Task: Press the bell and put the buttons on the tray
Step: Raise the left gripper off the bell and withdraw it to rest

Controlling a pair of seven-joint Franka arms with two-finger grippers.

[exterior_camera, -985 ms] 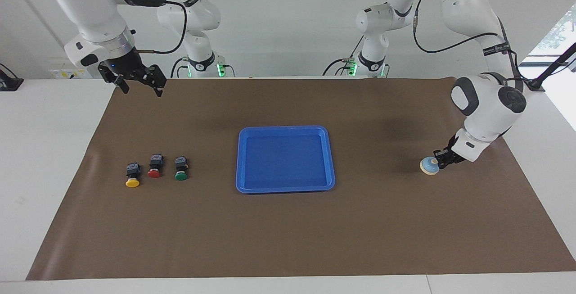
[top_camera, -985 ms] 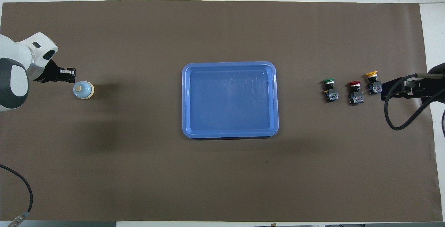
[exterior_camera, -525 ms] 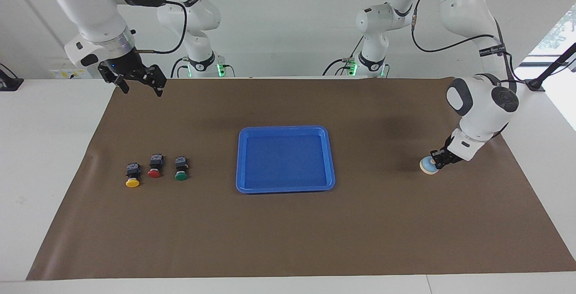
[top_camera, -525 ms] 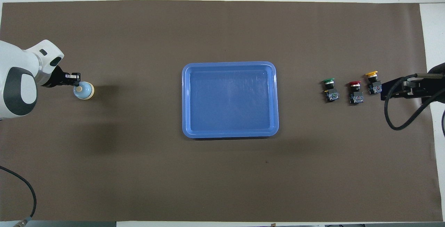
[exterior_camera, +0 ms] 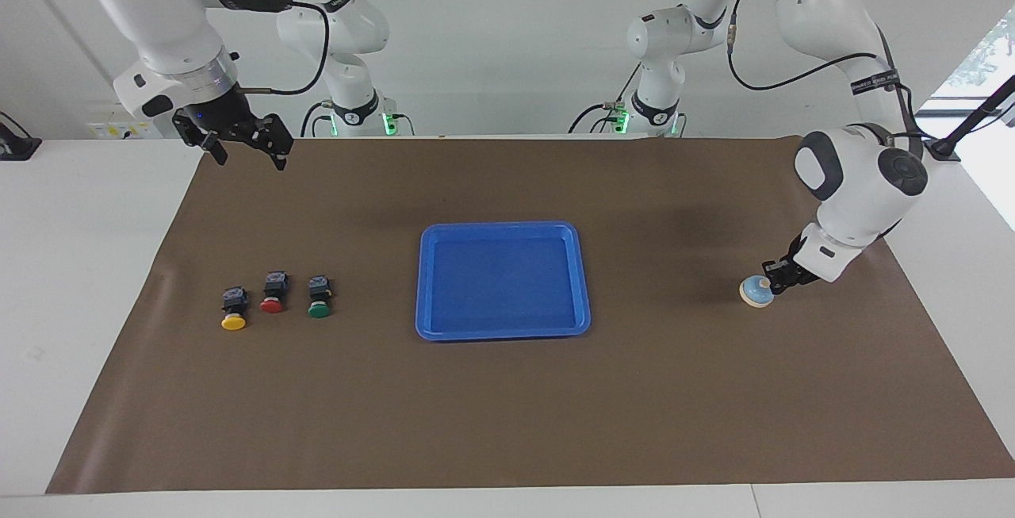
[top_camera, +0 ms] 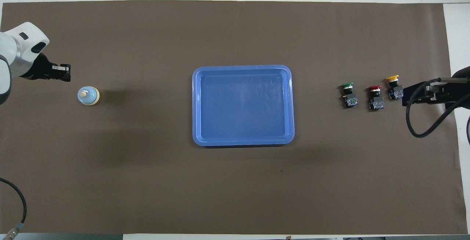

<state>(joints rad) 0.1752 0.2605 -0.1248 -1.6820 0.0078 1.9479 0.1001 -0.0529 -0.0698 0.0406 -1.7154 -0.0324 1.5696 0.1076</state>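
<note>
Three buttons (exterior_camera: 273,304) lie in a short row on the brown mat (exterior_camera: 507,423) toward the right arm's end of the desk (exterior_camera: 79,280), well apart from the tray. The yellow button (exterior_camera: 233,309) is nearest that end, the red button (exterior_camera: 273,294) sits in the middle, and the green button (exterior_camera: 319,298) is closest to the tray. Each lies on its side with its round cap pointing away from the robots.

The tray (exterior_camera: 503,332) sits flat near the middle of the mat, with nothing in it.

The bell (exterior_camera: 756,291) stands upright on the mat toward the left arm's end of the desk, about as far from the robots as the buttons.

The left pincer (exterior_camera: 777,275) is fully shut with nothing in it. It hangs low just beside the bell, on the side toward the desk's end, and the overhead view shows a gap between them.

The right pincer (exterior_camera: 247,155) is spread wide and empty. It waits raised over the mat toward the right arm's end of the desk, close to the buttons.
</note>
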